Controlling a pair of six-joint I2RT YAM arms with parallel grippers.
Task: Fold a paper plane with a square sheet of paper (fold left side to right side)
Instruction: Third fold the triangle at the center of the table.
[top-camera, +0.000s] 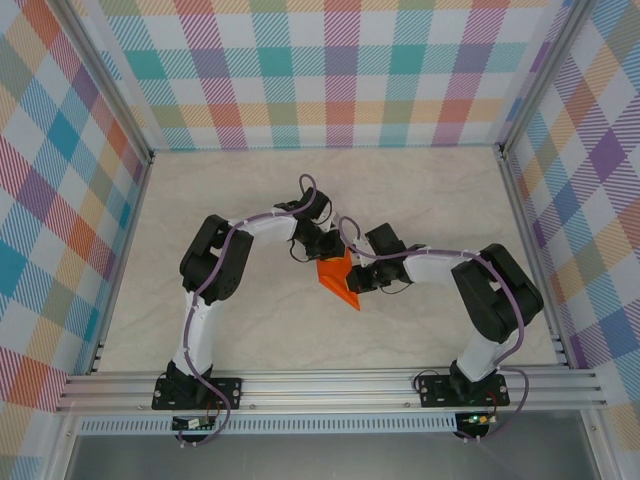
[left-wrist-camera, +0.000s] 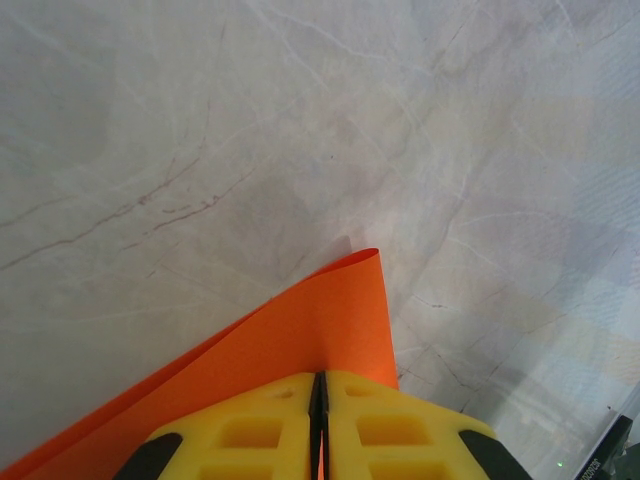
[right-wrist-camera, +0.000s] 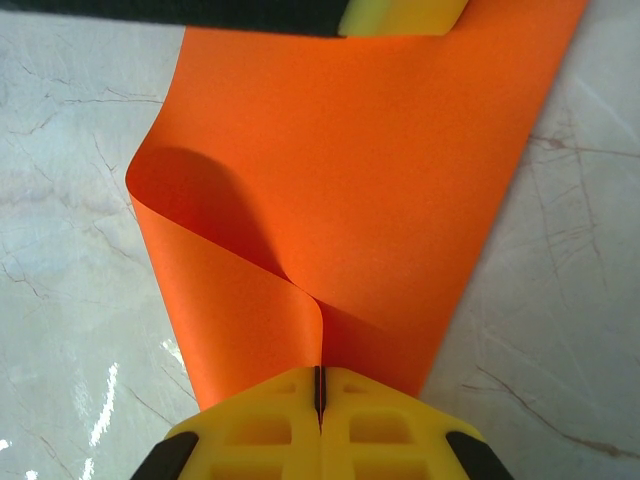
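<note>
**Orange sheet pinched between both hands at mid-worktop**

From above, the left arm is seen bent in from the left and the right arm from the right. The left hand (top-camera: 319, 246) and the right hand (top-camera: 357, 277) are brought close together over the middle of the pale marbled worktop (top-camera: 250, 320). The square sheet of paper (top-camera: 336, 279) is seen between them as a small orange pointed shape, its tip directed toward the near edge. How the fingers grip it cannot be made out from this height.

That detail is supplied by the left wrist camera. The left hand (left-wrist-camera: 320, 378) is shown with its yellow fingers (left-wrist-camera: 255, 430) pressed together, and the paper (left-wrist-camera: 300, 325) is clamped in the seam. An orange flap is raised beyond the fingertips, its far edge curled above the worktop (left-wrist-camera: 200, 120).

The curve of the sheet is given by the right wrist camera. The right hand (right-wrist-camera: 320, 372) is likewise closed, its yellow fingers (right-wrist-camera: 260, 425) shut on the paper (right-wrist-camera: 400, 190). A loose rounded fold is bulged to the left and drawn down into the seam. At the top edge of this view a yellow fingertip of the left hand (right-wrist-camera: 400, 14) is seen on the sheet's far end. The paper is thus held between the two hands, above the worktop (right-wrist-camera: 580, 250).
</note>
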